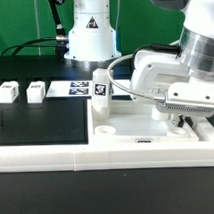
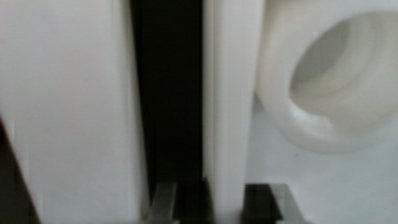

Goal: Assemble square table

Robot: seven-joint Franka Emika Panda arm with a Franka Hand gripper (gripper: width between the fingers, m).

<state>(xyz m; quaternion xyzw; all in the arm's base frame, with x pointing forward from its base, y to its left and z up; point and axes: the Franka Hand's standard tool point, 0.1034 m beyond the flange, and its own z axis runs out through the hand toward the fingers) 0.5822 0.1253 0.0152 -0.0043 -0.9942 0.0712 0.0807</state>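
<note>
Presently my end effector (image 1: 186,120) straddles the large white plastic square slab's (image 1: 136,129) rim near the worktop's (image 1: 98,190) edge on the exterior view's right, probably to shift it. It is clenched.

White slab (image 1: 136,126), white legs (image 1: 35,91) with black-and-white tags, on a black tabletop (image 1: 41,122).

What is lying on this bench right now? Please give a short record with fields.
slab: white square, flat, exterior view's right
standing leg: upright at a slab corner
loose legs: at least two, apart from the slab, exterior view's left
gripper: low over the slab, open or shut unclear
corner hole: close in the wrist view
</note>
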